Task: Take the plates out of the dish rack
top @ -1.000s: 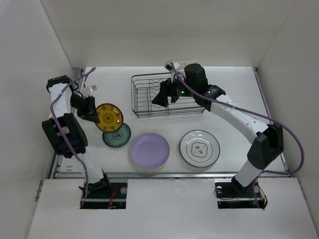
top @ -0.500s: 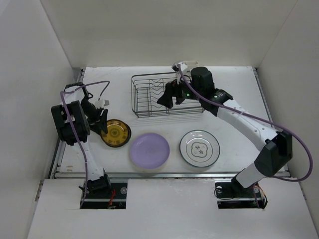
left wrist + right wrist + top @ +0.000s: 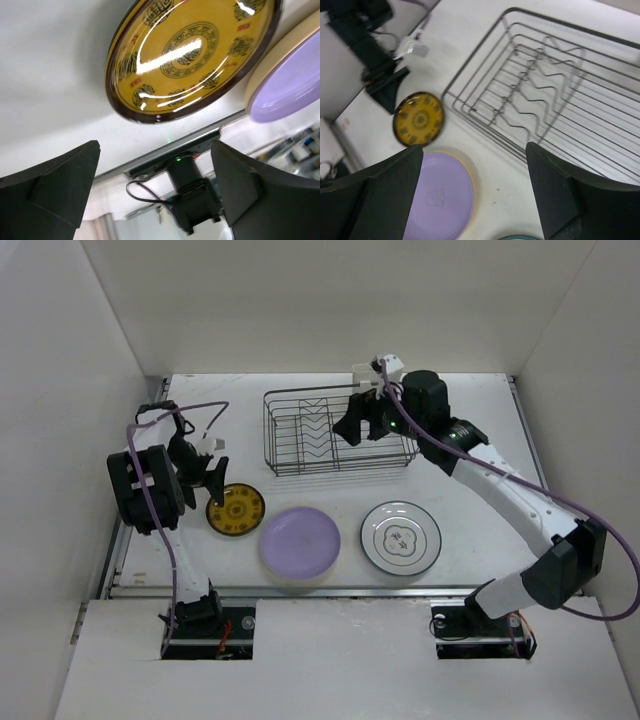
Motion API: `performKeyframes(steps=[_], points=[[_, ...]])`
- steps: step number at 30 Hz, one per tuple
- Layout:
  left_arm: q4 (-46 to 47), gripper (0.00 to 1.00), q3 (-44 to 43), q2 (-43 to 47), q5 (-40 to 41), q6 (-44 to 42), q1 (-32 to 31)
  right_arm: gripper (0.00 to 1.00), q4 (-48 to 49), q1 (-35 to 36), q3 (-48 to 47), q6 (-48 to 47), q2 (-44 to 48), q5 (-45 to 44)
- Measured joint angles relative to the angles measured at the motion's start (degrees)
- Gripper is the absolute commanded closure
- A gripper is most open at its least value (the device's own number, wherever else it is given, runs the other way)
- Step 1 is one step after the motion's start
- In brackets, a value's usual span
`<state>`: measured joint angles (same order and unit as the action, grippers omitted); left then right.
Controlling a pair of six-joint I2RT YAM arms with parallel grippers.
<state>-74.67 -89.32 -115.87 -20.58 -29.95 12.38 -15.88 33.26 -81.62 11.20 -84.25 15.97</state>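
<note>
The dark wire dish rack (image 3: 335, 435) stands at the back middle of the table, and no plate shows in it (image 3: 545, 95). Three plates lie flat in front of it: a dark brown-and-yellow one (image 3: 235, 509) (image 3: 192, 50) (image 3: 418, 119), a lavender one (image 3: 300, 542) (image 3: 290, 80) (image 3: 437, 195) and a white green-rimmed one (image 3: 401, 537). My left gripper (image 3: 216, 483) (image 3: 155, 190) is open just left of the brown-and-yellow plate and holds nothing. My right gripper (image 3: 352, 430) (image 3: 475, 195) hangs open and unloaded above the rack's right half.
White walls close in the table on the left, back and right. A metal rail (image 3: 330, 590) runs along the near edge. The left arm's purple cable (image 3: 190, 410) loops above the table's left side.
My left gripper brought the brown-and-yellow plate down onto the small teal plate, then opened and let it go. My right arm shifted to the right over the rack, its fingers spreading wider.
</note>
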Motion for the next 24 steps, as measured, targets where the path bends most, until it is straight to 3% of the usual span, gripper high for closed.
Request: performKeyframes(steps=[1,7,10,17,24], points=[[0.1,0.0,-0.4,1.1,0.2,0.2,0.0,0.08,-0.5,-0.6,0.0,0.4,0.6,-2.0],[-0.4,0.0,-5.3,8.0,2.7,3.4,0.0,0.01,-2.4,-5.4,1.9,4.0,7.3,-15.8],[1.3,0.0,-7.8,11.1,5.1,9.1,0.7,0.01,-4.8,-6.7,2.1,7.3,11.7,-28.7],[10.9,0.0,-11.1,22.5,24.6,27.2,5.0,0.01,-6.1,-7.0,5.8,11.1,25.2,-64.2],[17.3,0.0,-11.4,35.3,40.2,36.7,4.8,0.01,-6.0,-7.0,9.2,11.2,28.7,-83.3]])
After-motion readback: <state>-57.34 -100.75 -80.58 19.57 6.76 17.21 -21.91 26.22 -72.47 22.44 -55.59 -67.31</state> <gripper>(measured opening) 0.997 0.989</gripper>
